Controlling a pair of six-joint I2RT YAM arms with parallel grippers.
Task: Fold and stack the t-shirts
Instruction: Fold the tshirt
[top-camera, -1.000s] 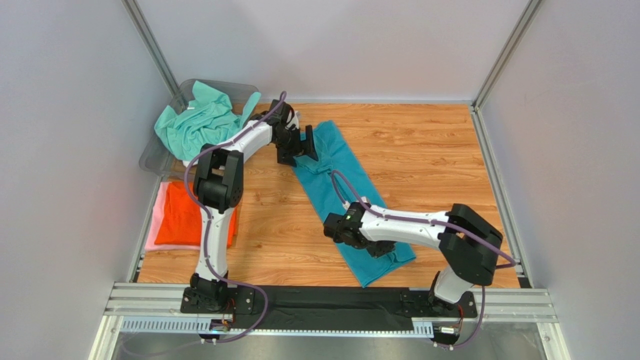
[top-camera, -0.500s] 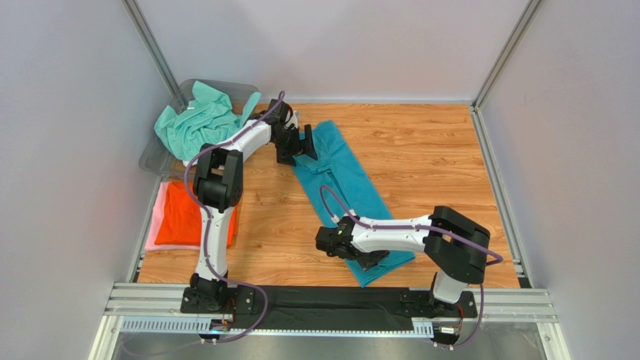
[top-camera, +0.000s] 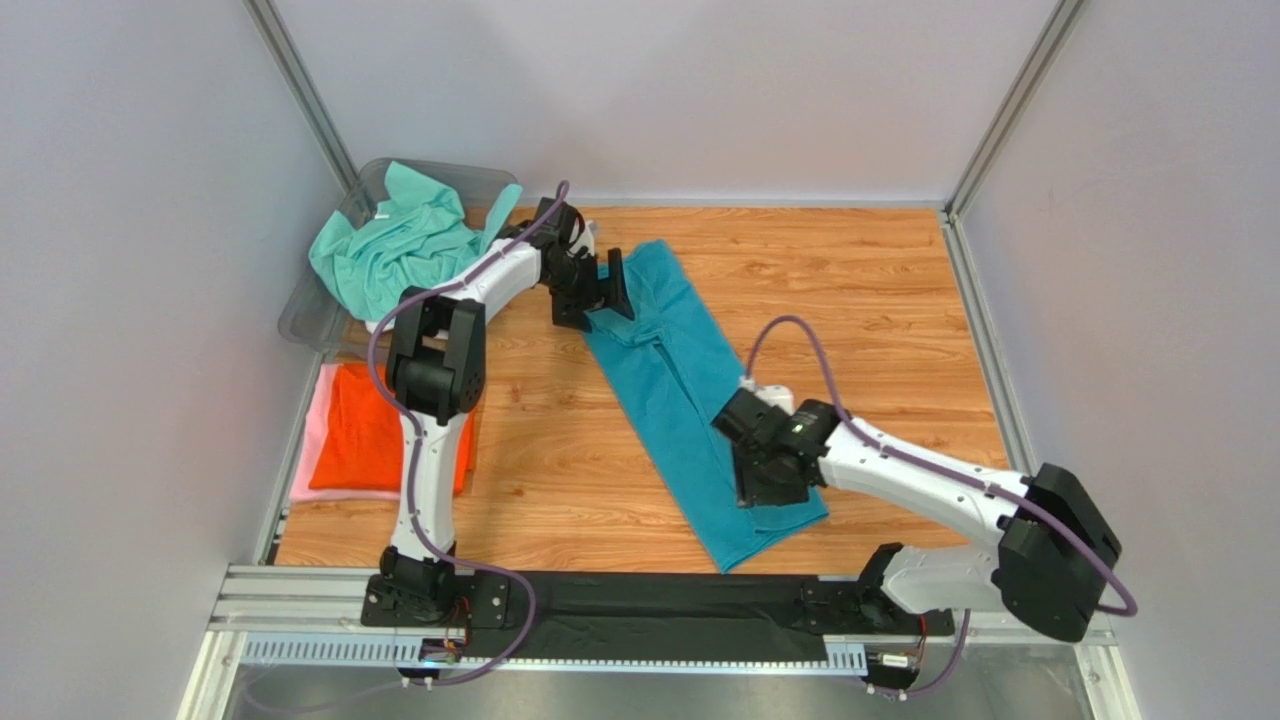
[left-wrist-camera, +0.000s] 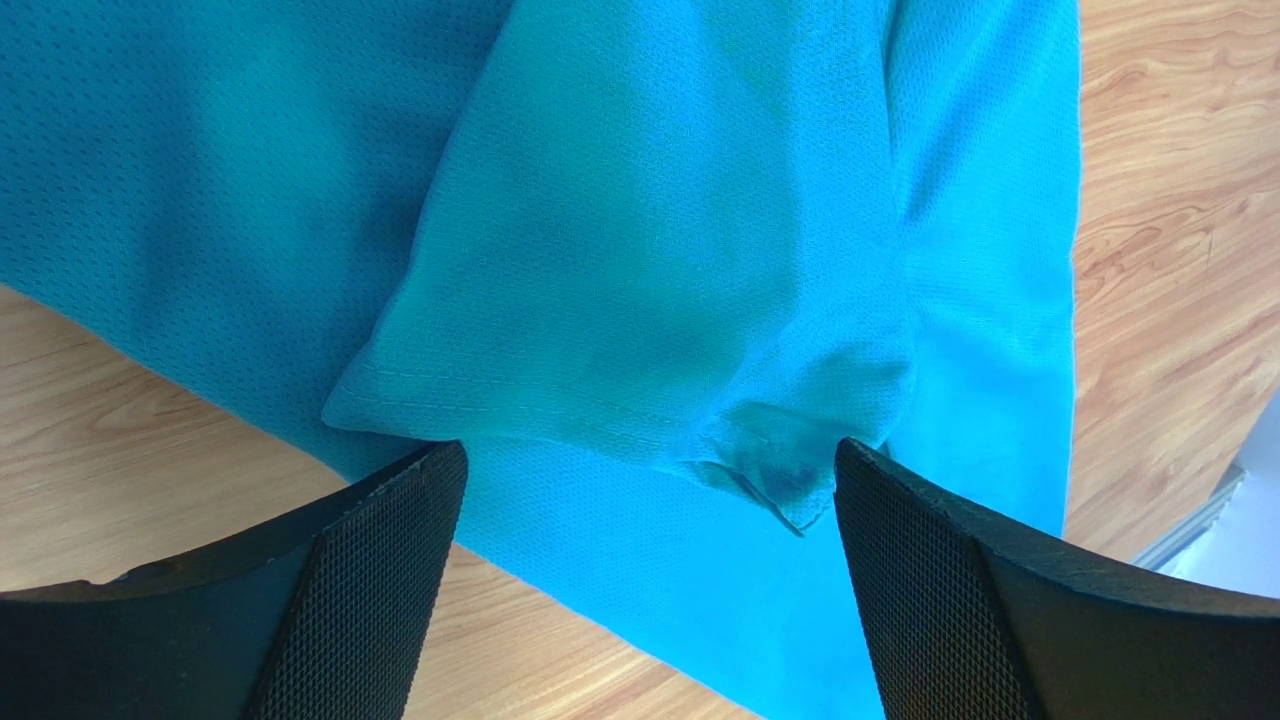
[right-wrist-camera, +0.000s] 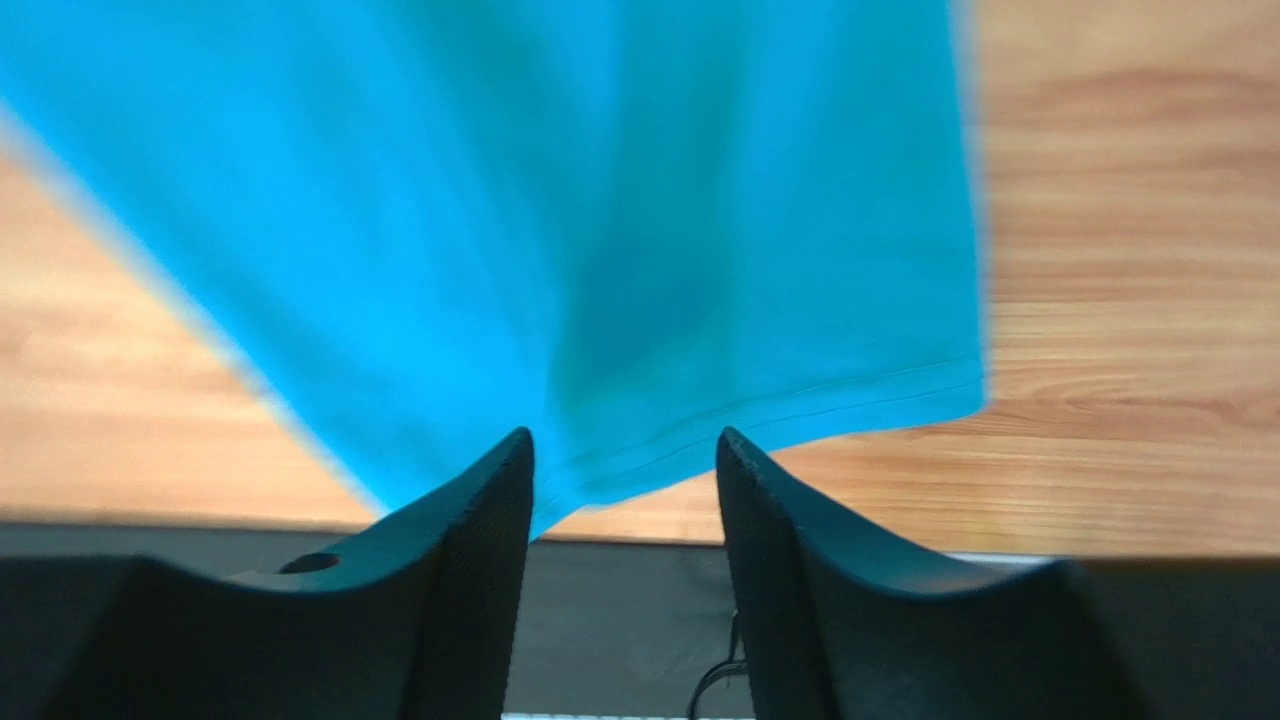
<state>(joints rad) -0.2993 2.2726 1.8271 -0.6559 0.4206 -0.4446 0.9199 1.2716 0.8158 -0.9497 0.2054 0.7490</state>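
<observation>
the teal shirt (top-camera: 684, 375) lies on the counter (top-camera: 857, 285) as a long narrow band, running aslant from the middle of the far edge toward the near edge, where its hem stops just short of the black strip (top-camera: 661, 608). the left end effector (left-wrist-camera: 646, 450) is low over the far end of that band, its fingers wide apart on either side of a folded-in sleeve, with nothing gripped between them. the right end effector (right-wrist-camera: 619, 443) is over the near end, pointing toward the near edge; its fingers stand partly apart and the gap between them is clear of cloth, with the hem showing just beyond the tips, though that view is blurred. in the far left corner a clear grey bin (top-camera: 313, 312) holds a crumpled mint shirt (top-camera: 398, 248) that spills over its rim. along the left edge an orange shirt (top-camera: 361, 428) lies folded on a pink shirt (top-camera: 308, 473), whose border shows around it. the left arm (top-camera: 428, 375) rises beside that stack, its elbow over the orange shirt's right side, and then reaches past the bin toward the teal shirt. the right arm (top-camera: 932, 488) stretches low across the near right part of the counter. bare wood lies on both sides of the band.
</observation>
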